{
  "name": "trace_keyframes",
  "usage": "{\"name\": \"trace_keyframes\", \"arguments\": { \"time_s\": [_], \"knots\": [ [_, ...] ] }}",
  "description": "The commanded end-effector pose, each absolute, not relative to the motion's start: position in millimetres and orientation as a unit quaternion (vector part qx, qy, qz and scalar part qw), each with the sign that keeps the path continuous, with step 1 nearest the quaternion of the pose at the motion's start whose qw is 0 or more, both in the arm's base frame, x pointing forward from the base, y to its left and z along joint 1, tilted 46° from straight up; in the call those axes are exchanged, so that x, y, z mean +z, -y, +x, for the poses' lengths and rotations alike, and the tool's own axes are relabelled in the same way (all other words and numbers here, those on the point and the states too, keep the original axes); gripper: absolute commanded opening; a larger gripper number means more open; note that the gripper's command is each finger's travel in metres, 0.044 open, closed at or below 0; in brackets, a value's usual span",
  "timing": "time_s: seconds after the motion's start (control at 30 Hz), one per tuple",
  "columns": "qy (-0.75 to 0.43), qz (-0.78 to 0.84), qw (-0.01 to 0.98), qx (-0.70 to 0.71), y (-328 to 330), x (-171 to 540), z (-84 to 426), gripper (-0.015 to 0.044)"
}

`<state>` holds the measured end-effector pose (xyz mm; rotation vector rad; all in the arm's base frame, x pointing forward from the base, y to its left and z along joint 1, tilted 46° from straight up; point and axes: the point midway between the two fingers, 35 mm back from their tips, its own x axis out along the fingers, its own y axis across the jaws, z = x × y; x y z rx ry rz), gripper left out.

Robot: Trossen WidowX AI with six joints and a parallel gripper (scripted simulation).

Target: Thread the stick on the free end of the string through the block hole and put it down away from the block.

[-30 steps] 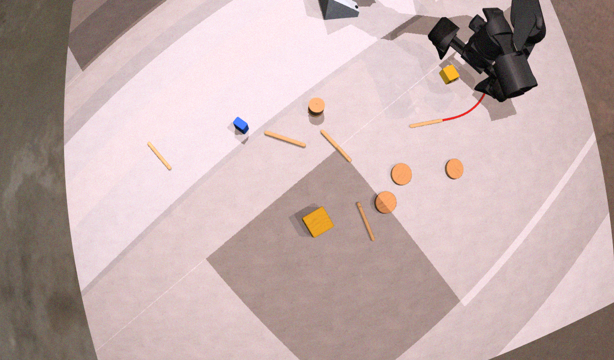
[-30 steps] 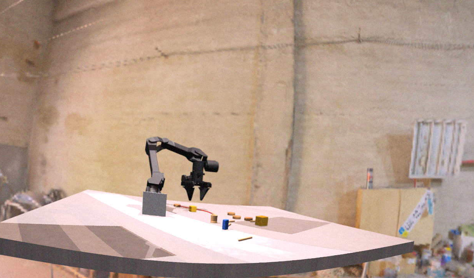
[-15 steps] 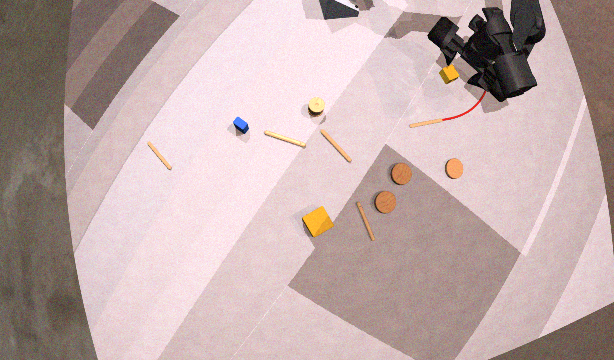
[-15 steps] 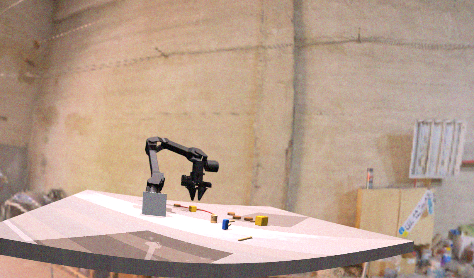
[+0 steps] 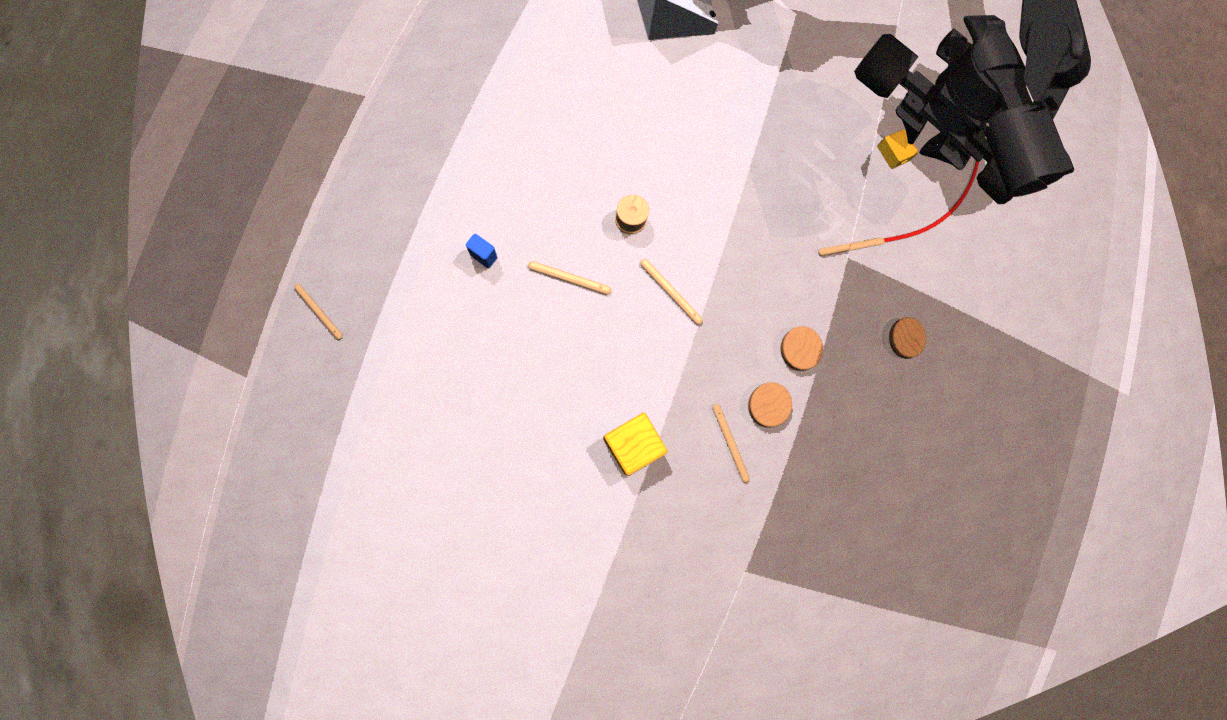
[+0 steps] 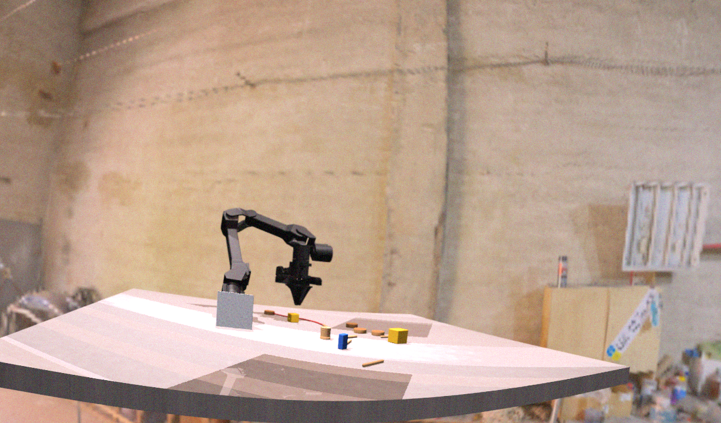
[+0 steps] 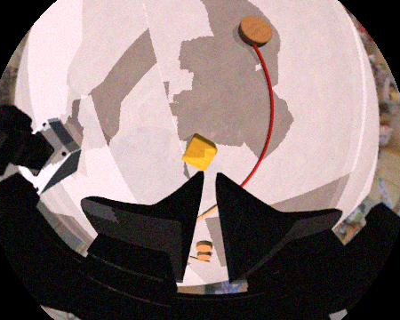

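Observation:
My gripper [image 5: 921,143] [image 6: 298,304] [image 7: 210,176] is nearly shut, with a narrow empty gap between its fingertips. It hangs above the table close to a small yellow block [image 5: 897,149] [image 6: 292,317] [image 7: 200,152]. The string's stick [image 5: 850,247] [image 7: 207,212] lies on the table, joined to the curved red string [image 5: 944,217] [image 7: 272,111]. The round button [image 6: 269,312] [image 7: 255,30] holds the string's other end; the arm hides it in the top view. A larger yellow block [image 5: 635,444] [image 6: 398,335] stands away from the gripper. No hole shows in either block.
Loose sticks [image 5: 569,277] [image 5: 672,291] [image 5: 732,443] [image 5: 317,310] lie on the table. Loose round discs [image 5: 801,348] [image 5: 770,404] [image 5: 908,337] lie near the string's stick. A pale cylinder [image 5: 632,213] [image 6: 325,332] and a blue block [image 5: 481,250] [image 6: 342,341] stand farther left in the top view.

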<state>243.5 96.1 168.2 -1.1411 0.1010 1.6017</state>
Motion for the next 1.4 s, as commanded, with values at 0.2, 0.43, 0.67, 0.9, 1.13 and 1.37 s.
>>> {"name": "trace_keyframes", "arguments": {
  "time_s": [0.2,0.43,0.67,0.9,1.13,1.37],
  "knots": [
    [-0.043,-0.483,0.553,0.678,-96.1,168.2,243.5,0.0000],
    [-0.043,-0.483,0.553,0.678,-96.1,168.2,243.5,0.0000],
    [-0.043,-0.483,0.553,0.678,-96.1,168.2,243.5,0.0079],
    [-0.043,-0.483,0.553,0.678,-96.1,168.2,243.5,0.0236],
    [-0.043,-0.483,0.553,0.678,-96.1,168.2,243.5,0.0078],
    [-0.043,-0.483,0.553,0.678,-96.1,168.2,243.5,0.0000]
  ]
}}
